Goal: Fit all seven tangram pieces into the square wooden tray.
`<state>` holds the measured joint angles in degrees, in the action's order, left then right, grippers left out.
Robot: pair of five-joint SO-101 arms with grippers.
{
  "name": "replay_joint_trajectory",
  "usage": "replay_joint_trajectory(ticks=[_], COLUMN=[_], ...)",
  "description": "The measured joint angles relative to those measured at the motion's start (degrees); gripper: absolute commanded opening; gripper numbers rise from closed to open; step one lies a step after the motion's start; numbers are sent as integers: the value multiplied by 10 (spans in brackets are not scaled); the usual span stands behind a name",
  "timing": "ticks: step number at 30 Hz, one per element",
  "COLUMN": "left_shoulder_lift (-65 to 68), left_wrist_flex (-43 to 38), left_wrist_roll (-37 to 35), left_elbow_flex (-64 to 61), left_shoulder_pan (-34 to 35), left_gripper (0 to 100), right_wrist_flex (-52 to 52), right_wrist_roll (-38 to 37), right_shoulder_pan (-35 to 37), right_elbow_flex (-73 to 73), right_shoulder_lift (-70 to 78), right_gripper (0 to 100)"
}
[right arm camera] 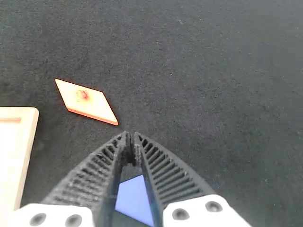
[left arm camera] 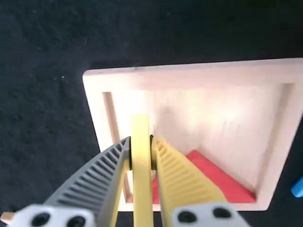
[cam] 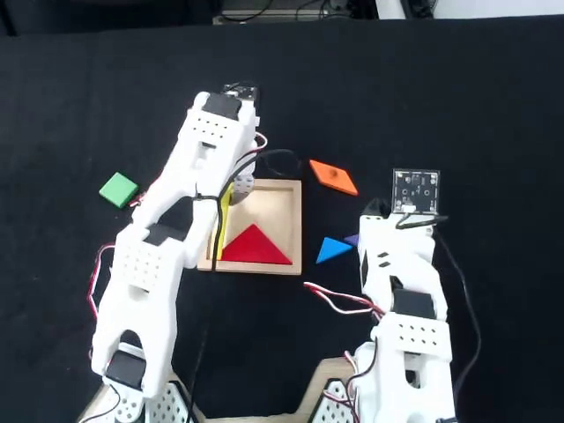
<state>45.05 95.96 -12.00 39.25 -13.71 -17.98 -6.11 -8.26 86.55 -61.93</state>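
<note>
1. Closest to the left wrist camera, the left gripper [left arm camera: 140, 140] is seen clamped on a yellow piece [left arm camera: 140, 125]. The piece is held on edge between both fingers, above the tray [left arm camera: 189, 71].
2. One piece is seen lying flat inside the square wooden tray: a red triangle [left arm camera: 213, 177], set against the near rim. The remaining floor of the tray is bare wood.
3. From the right wrist camera, the right gripper [right arm camera: 131, 136] is seen with its fingers closed tip to tip, and nothing is gripped between the tips. A purple piece [right arm camera: 130, 194] is glimpsed on the table through the gap lower down between the fingers.
4. An orange slanted piece [right arm camera: 85, 101] is shown flat on the black table [right arm camera: 227, 71], just beyond a corner of the tray.
5. From the high camera, a green square [cam: 118, 189] is shown well apart from the tray, on the left arm's side. It is not caught by either wrist camera.
6. A blue triangle [cam: 332, 249] is seen just beside the tray's right rim, with the purple piece touching or nearly touching it.
7. Open cloth is seen on the far side of the table and along both its side edges.
</note>
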Motion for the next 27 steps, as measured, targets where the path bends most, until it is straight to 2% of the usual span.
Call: replay_joint_trajectory(ticks=[27], left_shoulder_lift=[33], left_wrist_flex=[-65], left_wrist_roll=[0], left_elbow_flex=[0], left_shoulder_pan=[24], left_gripper=[29], right_wrist_flex=[0], right_wrist_roll=[0], right_shoulder_pan=[11], right_elbow_flex=[0], right_shoulder_lift=[0], right_gripper=[14])
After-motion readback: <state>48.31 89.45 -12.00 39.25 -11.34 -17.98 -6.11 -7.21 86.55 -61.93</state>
